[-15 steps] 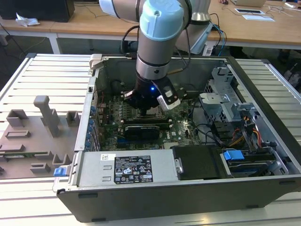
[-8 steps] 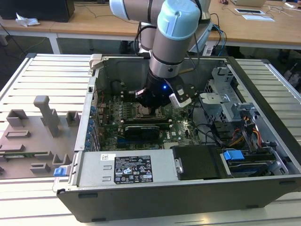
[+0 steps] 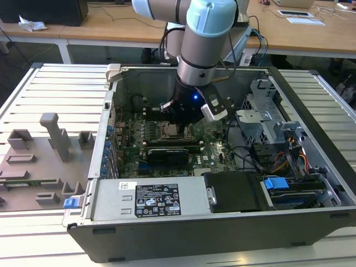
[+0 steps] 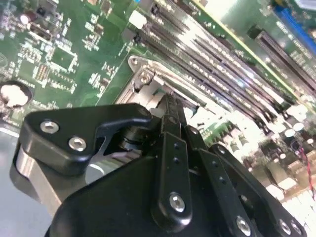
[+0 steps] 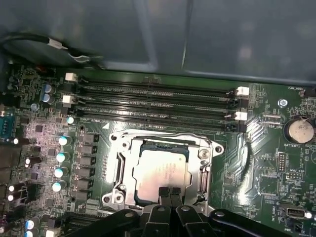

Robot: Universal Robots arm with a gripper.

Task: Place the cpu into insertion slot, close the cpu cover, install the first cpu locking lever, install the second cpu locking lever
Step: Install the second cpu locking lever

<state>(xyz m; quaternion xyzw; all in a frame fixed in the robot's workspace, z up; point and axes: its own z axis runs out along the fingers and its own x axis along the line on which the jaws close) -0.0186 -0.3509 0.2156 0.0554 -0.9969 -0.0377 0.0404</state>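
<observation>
CPU (image 5: 160,172) sits flat in the insertion slot (image 5: 129,163) on the green motherboard (image 5: 256,148), its matte silver top showing through the window of the cpu cover (image 5: 207,158), which looks to me to be lying down around it. I have the gripper (image 5: 169,193) right at the chip's near edge, fingers pressed together with nothing between them; in the exterior view the gripper (image 3: 181,119) hangs low inside the open computer case (image 3: 167,219).

My judgement on handling: the chip is light, rigid and smooth-topped, easy to slide, and fragile underneath where the contacts meet the socket, so I would only touch its edges or press gently on the lid. The cover is thin sheet metal, stiff but springy.

Faint print marks the chip's top and small white lettering dots the board near the round battery (image 5: 300,130); I leave it unread. The memory slots (image 5: 158,101) lie just beyond the socket.
</observation>
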